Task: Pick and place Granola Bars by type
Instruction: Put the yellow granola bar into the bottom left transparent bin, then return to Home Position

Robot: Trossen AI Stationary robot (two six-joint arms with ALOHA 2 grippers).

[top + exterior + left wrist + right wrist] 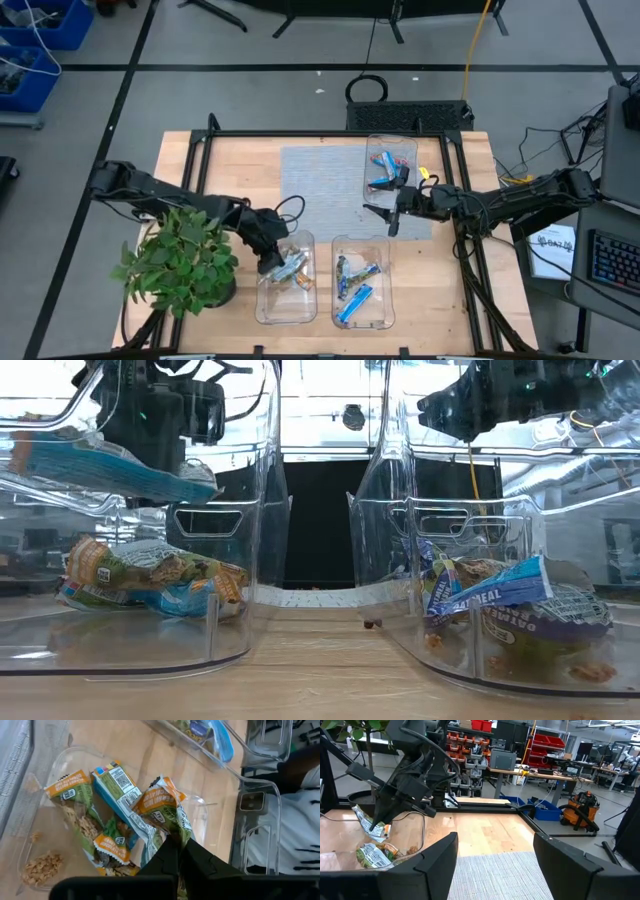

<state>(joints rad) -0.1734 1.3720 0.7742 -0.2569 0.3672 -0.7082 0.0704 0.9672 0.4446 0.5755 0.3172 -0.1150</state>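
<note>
Your left gripper (272, 262), fingers clamped, holds an orange-and-green wrapped granola bar (162, 812) hanging lengthwise over the clear plastic tray (262, 305) of similar bars; your right gripper (393, 215) gapes empty.

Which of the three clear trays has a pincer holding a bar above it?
The front-left tray: the left pincer holds a bar over it.

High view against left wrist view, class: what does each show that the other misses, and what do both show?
Only the high view: the potted plant and the far tray by the open right pincer.

Only the left wrist view: printed wrappers, a barcode on the blue bar, and crumbs in the tray's corner.

Both: the left pincer shut on an orange-ended bar over the left tray, with the middle tray beside it.
</note>
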